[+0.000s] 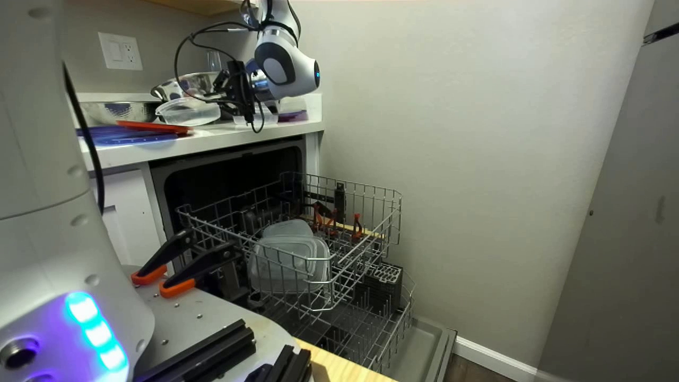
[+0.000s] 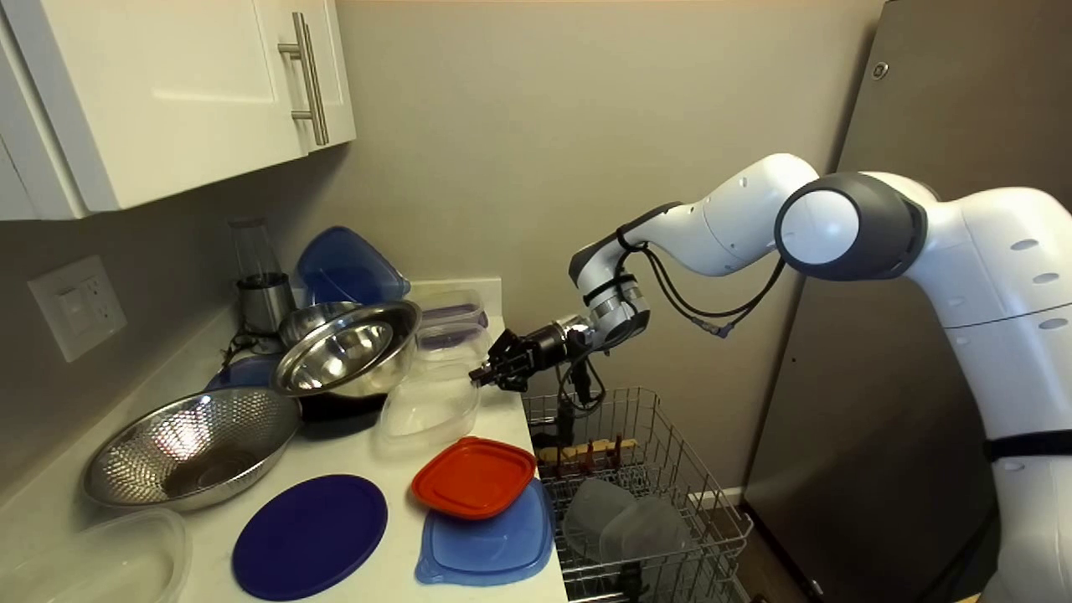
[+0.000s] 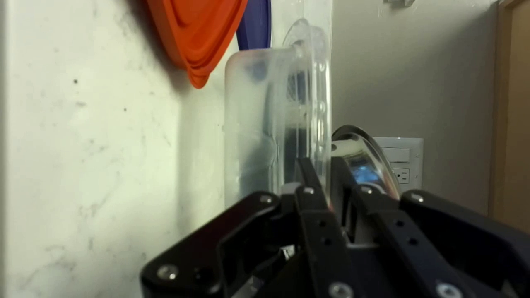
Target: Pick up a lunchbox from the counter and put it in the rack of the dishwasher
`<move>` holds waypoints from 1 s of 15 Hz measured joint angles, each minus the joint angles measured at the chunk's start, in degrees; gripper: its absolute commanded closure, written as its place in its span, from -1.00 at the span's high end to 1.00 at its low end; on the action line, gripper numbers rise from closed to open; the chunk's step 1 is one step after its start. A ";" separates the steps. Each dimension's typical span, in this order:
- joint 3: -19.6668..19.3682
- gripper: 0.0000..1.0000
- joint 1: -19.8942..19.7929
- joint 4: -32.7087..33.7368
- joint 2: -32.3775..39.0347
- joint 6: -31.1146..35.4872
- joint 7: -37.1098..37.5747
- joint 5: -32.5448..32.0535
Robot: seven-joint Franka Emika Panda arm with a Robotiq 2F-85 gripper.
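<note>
The lunchbox point(image 3: 256, 103) is a clear whitish shallow container on the white counter point(image 3: 103, 165). It shows in both exterior views point(image 1: 188, 112) point(image 2: 427, 410). My gripper point(image 3: 323, 165) is at the lunchbox's edge, its fingertips close together with the rim in the narrow gap; it looks shut on that rim. In an exterior view the fingertips point(image 2: 477, 377) meet the lunchbox's back right edge. I cannot tell whether the lunchbox is lifted. The grey wire rack point(image 1: 329, 258) is pulled out of the dishwasher point(image 1: 228, 164), below the counter.
A red lid point(image 2: 474, 477) lies on a blue lid point(image 2: 490, 544) near the counter's front edge. Steel bowls point(image 2: 347, 352) stand behind the lunchbox, more clear containers point(image 2: 452, 339) to its far side. Two containers point(image 1: 292, 260) sit in the rack. A cabinet point(image 2: 167, 92) hangs above.
</note>
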 measured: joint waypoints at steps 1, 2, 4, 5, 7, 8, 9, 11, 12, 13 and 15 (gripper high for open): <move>-0.03 -0.88 0.02 0.00 0.00 0.00 0.00 0.00; -0.04 -0.88 0.02 0.00 0.00 0.00 0.00 0.00; -0.16 -0.88 0.05 0.00 -0.08 -0.16 0.00 -0.99; -0.39 -0.88 0.09 -0.07 -0.34 -0.20 0.12 -2.18; -1.21 -0.88 0.00 -0.54 -1.81 -1.21 0.63 -5.73; -1.71 -0.88 -0.20 -1.01 -3.07 -2.52 0.73 -7.56; -2.19 -0.88 -0.56 -1.69 -4.65 -4.03 0.80 -9.47; -3.16 -0.88 -1.37 -3.59 -8.56 -6.46 0.85 -12.90; -3.62 -0.88 -1.77 -4.67 -10.74 -7.31 0.86 -14.41; -4.01 -0.88 -2.20 -5.83 -12.99 -7.86 0.87 -15.64; -4.75 -0.89 -3.01 -8.26 -17.52 -8.22 1.29 -17.91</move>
